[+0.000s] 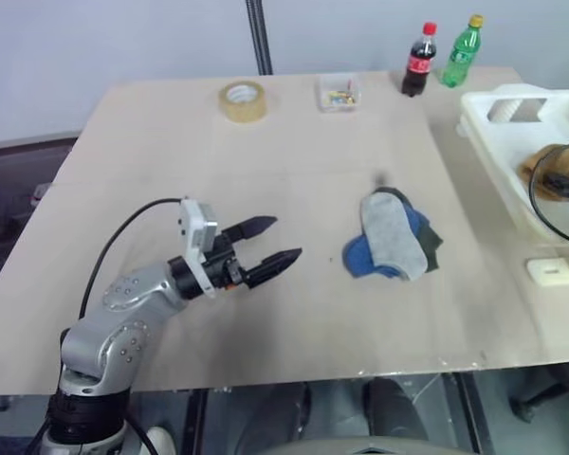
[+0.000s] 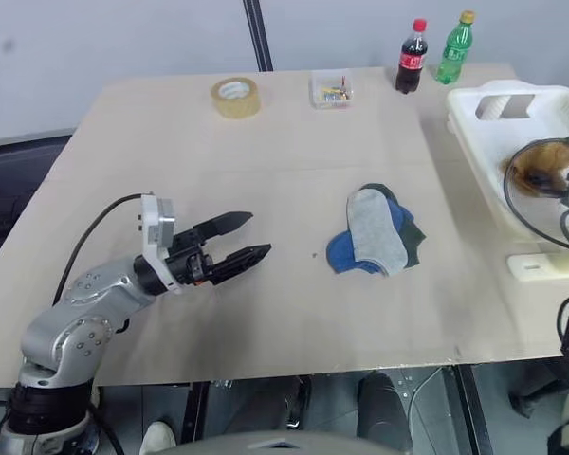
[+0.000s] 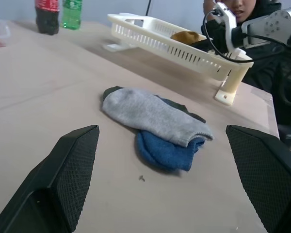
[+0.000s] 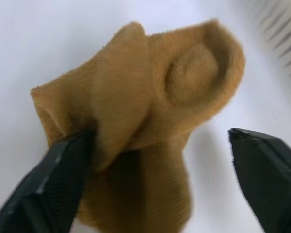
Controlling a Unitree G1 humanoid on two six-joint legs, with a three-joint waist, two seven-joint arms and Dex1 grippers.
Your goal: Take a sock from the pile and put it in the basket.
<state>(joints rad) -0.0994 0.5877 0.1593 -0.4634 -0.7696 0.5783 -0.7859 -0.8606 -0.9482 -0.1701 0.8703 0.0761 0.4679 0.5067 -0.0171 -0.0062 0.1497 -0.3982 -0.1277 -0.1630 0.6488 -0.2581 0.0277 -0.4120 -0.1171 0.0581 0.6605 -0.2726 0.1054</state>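
Mustard yellow-brown fabric sock (image 4: 140, 126) lies crumpled in the white slotted plastic basket (image 1: 512, 180), between the right tool's (image 4: 160, 179) spread fingers, one touching it. Left tool (image 1: 270, 254), fingers apart, hovers well apart from the sock pile (image 1: 394, 237).

Table (image 1: 218, 313) layout, clock positions from centre: pile (image 1: 394, 237) just off centre at 3. Basket (image 1: 512, 171) at the 3 o'clock edge, sock (image 2: 536, 172) inside it. Two bottles (image 1: 419, 60) at 1, far edge, side by side. Small box (image 1: 339, 92) at 12. Tape roll (image 1: 243, 100) at 11. Left gripper (image 1: 270, 242) at 8, over the tabletop.
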